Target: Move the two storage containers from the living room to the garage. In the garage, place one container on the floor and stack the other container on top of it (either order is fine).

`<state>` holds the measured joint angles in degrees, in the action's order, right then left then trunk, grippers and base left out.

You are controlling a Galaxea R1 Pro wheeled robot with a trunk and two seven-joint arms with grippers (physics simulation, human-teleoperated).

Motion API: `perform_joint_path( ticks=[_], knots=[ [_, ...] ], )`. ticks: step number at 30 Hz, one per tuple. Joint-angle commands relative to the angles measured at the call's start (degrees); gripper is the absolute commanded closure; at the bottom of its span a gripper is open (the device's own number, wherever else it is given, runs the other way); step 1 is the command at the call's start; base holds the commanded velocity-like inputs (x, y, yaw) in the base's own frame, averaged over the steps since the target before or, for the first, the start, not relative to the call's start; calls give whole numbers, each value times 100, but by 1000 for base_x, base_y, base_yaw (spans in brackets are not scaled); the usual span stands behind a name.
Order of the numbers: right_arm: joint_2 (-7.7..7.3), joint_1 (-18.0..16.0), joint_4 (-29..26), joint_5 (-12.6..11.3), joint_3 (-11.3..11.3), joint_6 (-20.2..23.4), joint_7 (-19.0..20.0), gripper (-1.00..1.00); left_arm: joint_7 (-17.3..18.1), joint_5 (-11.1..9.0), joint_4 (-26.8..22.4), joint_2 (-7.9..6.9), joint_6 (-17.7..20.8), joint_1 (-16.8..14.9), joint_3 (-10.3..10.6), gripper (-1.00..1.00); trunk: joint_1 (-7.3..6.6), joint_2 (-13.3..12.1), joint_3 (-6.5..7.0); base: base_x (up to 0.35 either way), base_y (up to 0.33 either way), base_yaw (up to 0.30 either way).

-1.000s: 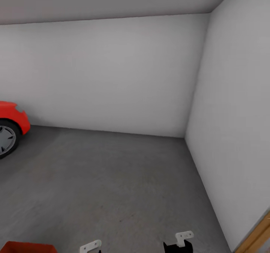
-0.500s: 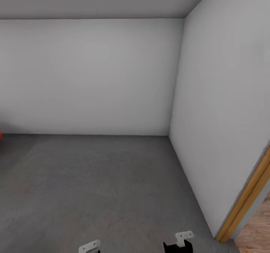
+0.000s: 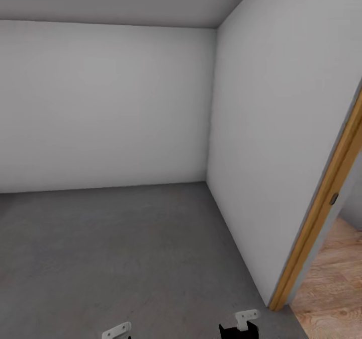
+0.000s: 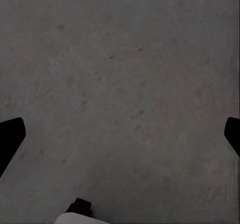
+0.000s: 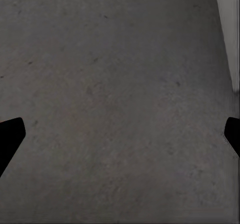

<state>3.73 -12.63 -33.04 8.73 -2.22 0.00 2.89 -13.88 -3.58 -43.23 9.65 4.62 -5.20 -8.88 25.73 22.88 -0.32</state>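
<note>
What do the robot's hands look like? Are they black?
Mostly, yes. The left gripper and the right gripper each have two flat black fingers with slanted tips. From the head view, small white brackets with tiny holes and a black block peek up. No cables or markings can be made out.

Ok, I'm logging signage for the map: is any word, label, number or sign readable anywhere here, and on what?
None. The white walls, the concrete floor, the wooden door frame and both open grippers, left and right, carry no lettering.
</note>
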Motion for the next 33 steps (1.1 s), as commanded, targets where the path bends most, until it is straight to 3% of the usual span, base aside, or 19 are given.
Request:
perform_joint_path(
  ticks=[1,24,33],
  knots=[
    [5,-2,-1,50,-24,0,28,-100,-9,-37,-12,3,27,1,-8,-100,5,4,1,270,0,-295],
    [5,-2,-1,50,-24,0,27,-100,-10,-37,-10,2,30,2,-8,-100,5,4,92,314,0,-295],
    [5,-2,-1,50,-24,0,27,-100,-5,-37,-10,-3,30,1,-17,-100,5,4,138,32,0,-284]
  ],
)
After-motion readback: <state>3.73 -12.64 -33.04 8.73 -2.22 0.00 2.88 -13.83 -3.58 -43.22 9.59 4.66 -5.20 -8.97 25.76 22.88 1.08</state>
